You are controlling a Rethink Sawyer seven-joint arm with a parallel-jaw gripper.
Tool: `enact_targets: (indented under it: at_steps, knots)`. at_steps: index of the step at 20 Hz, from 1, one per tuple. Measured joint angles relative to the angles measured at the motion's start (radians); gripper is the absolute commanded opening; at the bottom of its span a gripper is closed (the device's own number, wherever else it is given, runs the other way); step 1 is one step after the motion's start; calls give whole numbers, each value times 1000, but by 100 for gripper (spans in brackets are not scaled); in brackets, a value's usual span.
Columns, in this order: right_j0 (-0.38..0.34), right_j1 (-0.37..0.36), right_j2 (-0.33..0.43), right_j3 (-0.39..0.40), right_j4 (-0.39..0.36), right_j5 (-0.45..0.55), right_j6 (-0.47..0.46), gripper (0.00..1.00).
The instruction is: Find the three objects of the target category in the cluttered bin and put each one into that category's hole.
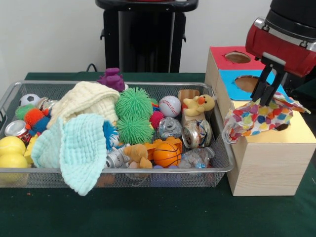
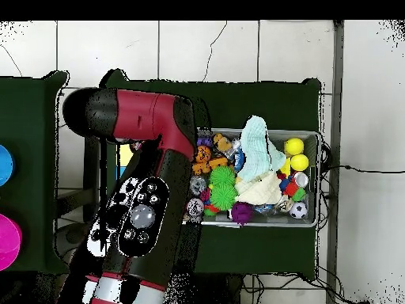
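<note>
Right now the printed cloth (image 1: pixel 259 117) lies draped over the yellow top of the box (image 1: pixel 276 163), hanging off its bin-side edge — the hand (image 1: pixel 267 100) directly above, closed on its upper folds. The hole itself is hidden under the cloth.

A plain pale wall (image 1: pixel 49 34) stands behind the dark green tablecloth (image 1: pixel 148 212). The overhead view shows a floor of large pale tiles (image 2: pixel 237 47) with dark joints.
</note>
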Motion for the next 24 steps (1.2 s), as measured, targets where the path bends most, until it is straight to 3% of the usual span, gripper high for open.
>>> enact_targets:
  at_steps: [24]
  knots:
    - [10,4,3,14,54,0,0,0]
